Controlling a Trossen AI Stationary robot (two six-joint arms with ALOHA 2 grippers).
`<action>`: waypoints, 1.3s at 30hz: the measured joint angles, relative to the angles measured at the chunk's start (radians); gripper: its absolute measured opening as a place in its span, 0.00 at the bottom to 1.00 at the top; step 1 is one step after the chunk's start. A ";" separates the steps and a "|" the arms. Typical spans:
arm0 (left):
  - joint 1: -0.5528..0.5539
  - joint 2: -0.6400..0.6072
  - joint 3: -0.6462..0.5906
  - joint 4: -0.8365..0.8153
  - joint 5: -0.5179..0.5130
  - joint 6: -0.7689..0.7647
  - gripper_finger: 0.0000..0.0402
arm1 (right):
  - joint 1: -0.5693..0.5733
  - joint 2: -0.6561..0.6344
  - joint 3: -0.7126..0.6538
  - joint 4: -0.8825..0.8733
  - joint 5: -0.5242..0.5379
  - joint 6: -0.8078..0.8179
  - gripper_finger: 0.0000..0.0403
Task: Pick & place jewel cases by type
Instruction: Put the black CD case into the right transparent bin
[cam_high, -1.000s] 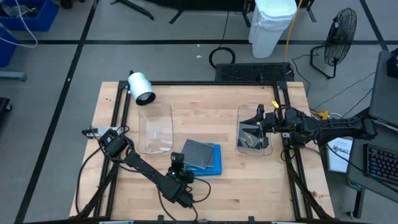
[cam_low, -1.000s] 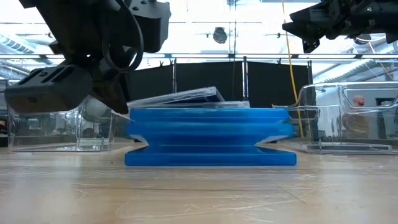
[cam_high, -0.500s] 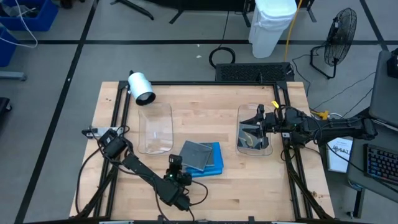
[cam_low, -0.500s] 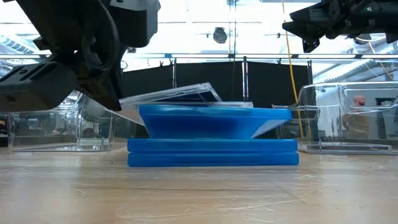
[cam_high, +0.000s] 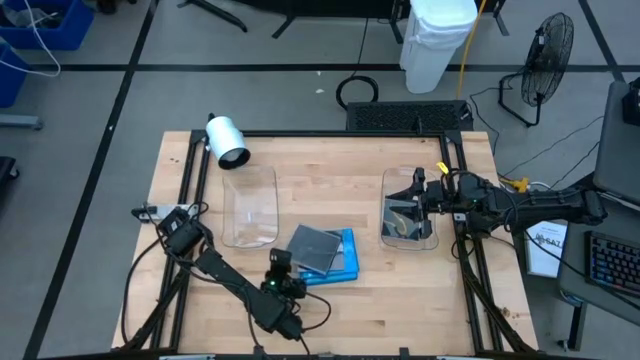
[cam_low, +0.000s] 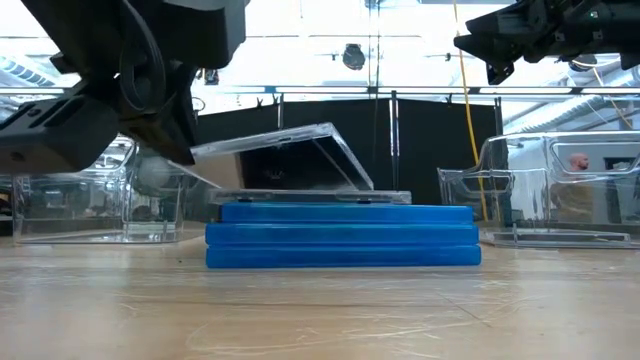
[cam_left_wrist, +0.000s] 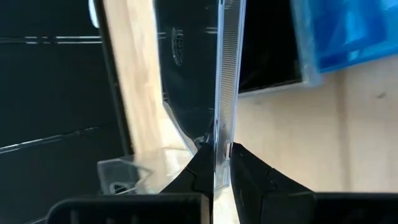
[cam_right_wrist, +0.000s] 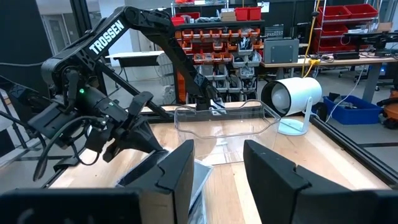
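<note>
"TROSSEN" reads white on the left arm (cam_right_wrist: 118, 34) — left gripper (cam_left_wrist: 216, 163) pinches one clear jewel case (cam_low: 285, 150) above three blue cases (cam_low: 342, 235); right gripper (cam_right_wrist: 214, 165) gapes empty.

Both arms over the table, left low and gripping, right raised and idle

The dark left arm runs from its base at the table's left edge toward the front middle, its left gripper (cam_left_wrist: 221, 167) pinched nearly shut on the thin edge of a clear, flat square plastic jewel case (cam_low: 285, 152), held tilted. The dark right arm reaches in from the right edge, wrist level; its right gripper (cam_right_wrist: 217, 171) hangs above the table with its two fingers parted and nothing between them.
</note>
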 joint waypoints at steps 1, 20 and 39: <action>0.000 0.001 0.008 -0.021 -0.005 -0.002 0.08 | 0.000 0.000 0.000 0.000 0.000 0.000 0.32; -0.006 -0.112 0.113 -0.032 -0.327 -0.185 0.08 | 0.000 0.022 0.000 0.009 0.000 -0.003 0.32; -0.024 -0.549 -0.162 0.518 -0.153 0.134 0.08 | 0.000 0.044 0.001 0.015 -0.007 -0.004 0.32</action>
